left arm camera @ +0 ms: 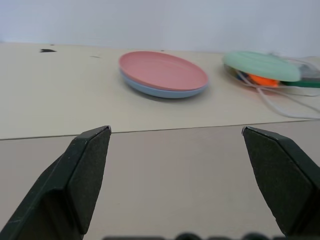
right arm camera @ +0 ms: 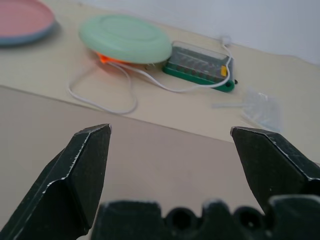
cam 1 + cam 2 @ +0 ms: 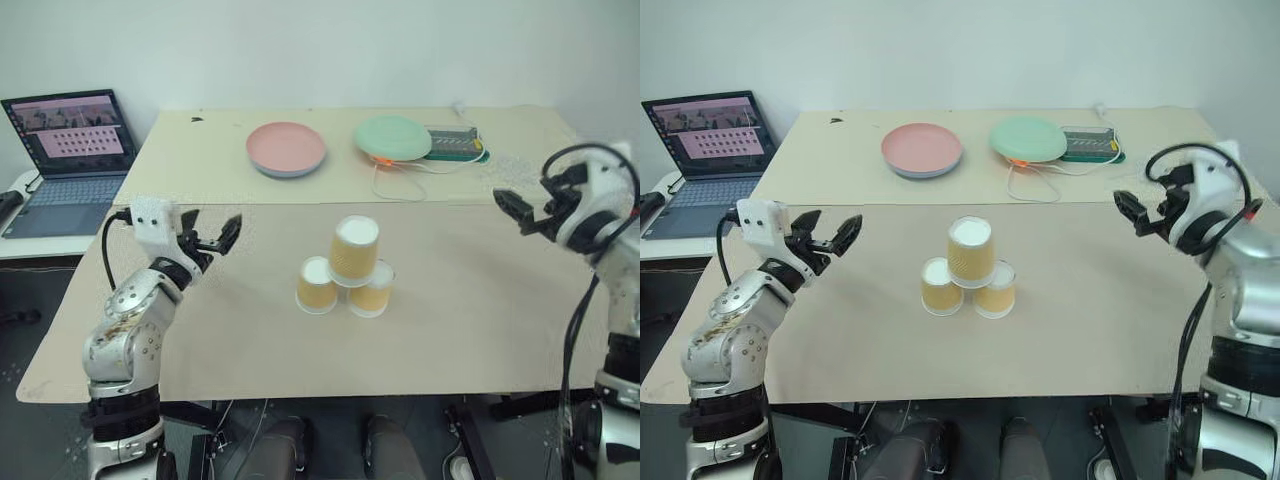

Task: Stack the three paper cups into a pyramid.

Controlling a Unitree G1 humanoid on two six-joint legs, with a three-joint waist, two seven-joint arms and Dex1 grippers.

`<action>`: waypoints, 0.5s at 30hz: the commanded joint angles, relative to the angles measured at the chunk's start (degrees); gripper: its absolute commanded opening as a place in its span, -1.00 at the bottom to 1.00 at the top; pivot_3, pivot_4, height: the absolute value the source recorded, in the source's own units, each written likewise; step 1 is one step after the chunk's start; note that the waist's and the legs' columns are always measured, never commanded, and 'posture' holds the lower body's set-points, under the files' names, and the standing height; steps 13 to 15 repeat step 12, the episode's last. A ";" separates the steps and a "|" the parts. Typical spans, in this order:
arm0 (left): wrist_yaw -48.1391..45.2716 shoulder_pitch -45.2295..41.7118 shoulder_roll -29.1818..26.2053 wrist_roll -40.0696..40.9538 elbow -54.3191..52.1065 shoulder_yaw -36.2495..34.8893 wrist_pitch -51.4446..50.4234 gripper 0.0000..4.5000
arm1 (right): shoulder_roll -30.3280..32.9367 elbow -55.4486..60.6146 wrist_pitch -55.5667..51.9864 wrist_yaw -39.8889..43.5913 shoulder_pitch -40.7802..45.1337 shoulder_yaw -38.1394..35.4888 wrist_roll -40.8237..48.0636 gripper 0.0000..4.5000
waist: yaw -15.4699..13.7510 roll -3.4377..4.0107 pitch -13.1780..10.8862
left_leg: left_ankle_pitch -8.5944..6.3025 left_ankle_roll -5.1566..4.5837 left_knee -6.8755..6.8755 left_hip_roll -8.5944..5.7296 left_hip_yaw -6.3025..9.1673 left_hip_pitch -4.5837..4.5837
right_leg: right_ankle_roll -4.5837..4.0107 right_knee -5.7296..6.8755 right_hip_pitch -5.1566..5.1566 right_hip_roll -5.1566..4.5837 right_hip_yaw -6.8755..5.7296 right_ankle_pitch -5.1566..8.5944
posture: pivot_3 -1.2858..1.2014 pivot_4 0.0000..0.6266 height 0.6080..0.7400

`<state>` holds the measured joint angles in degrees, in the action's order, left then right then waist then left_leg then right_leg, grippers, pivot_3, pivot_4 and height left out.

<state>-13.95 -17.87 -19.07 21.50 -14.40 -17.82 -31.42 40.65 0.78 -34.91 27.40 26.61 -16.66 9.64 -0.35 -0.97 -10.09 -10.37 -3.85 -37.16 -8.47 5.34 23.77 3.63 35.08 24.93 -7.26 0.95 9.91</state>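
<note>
The three small tapered paper cups with tan sides and white bases stand upside down near the middle of the beige table, a little nearer its front edge than its back edge. Two sit side by side and touching, the left cup (image 3: 317, 285) and the right cup (image 3: 371, 289), and the third cup (image 3: 354, 249) rests on top across the two, leaning slightly. The pyramid (image 3: 967, 267) therefore looks built, and the stacking step appears finished.

To either side, well apart from the cups, both arms hang above the table. The left gripper (image 3: 213, 237), near the table's left edge, has its two black fingers spread wide with nothing between them. The right gripper (image 3: 517, 212), near the right edge, is likewise wide apart and holds nothing.

Toward the back edge lie a round pink plate on a pale blue one (image 3: 286, 149) and an upturned mint-green plate (image 3: 392, 137) with a white cable (image 3: 398, 188) and a green-based clear box (image 3: 454, 143) beside it. An open laptop (image 3: 66, 160) sits off the table's left side.

What remains, in my judgement, is only to keep both grippers clear of the leaning top cup.
</note>
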 commanded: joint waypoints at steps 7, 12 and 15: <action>2.54 1.74 2.23 -4.10 6.23 -0.29 11.39 1.00 | -9.39 -7.93 17.72 -10.55 -5.47 -1.45 -3.25 0.98 | -0.29 -0.02 0.02 | -0.01 -0.03 0.02 0.02 0.01 0.00 | -0.01 -0.02 0.01 0.05 0.00 -0.02 | 0.03 -0.52 0.83; 3.87 1.14 2.80 -5.01 10.19 -1.27 15.69 1.00 | -10.80 -13.11 22.53 -14.16 -5.24 -1.57 -4.38 0.98 | -0.28 0.00 0.02 | -0.01 -0.01 0.01 0.02 0.00 0.00 | -0.04 0.00 0.04 0.08 0.02 -0.04 | 0.03 -0.52 0.83; 3.87 1.14 2.80 -5.01 10.19 -1.27 15.69 1.00 | -10.80 -13.11 22.53 -14.16 -5.24 -1.57 -4.38 0.98 | -0.28 0.00 0.02 | -0.01 -0.01 0.01 0.02 0.00 0.00 | -0.04 0.00 0.04 0.08 0.02 -0.04 | 0.03 -0.52 0.83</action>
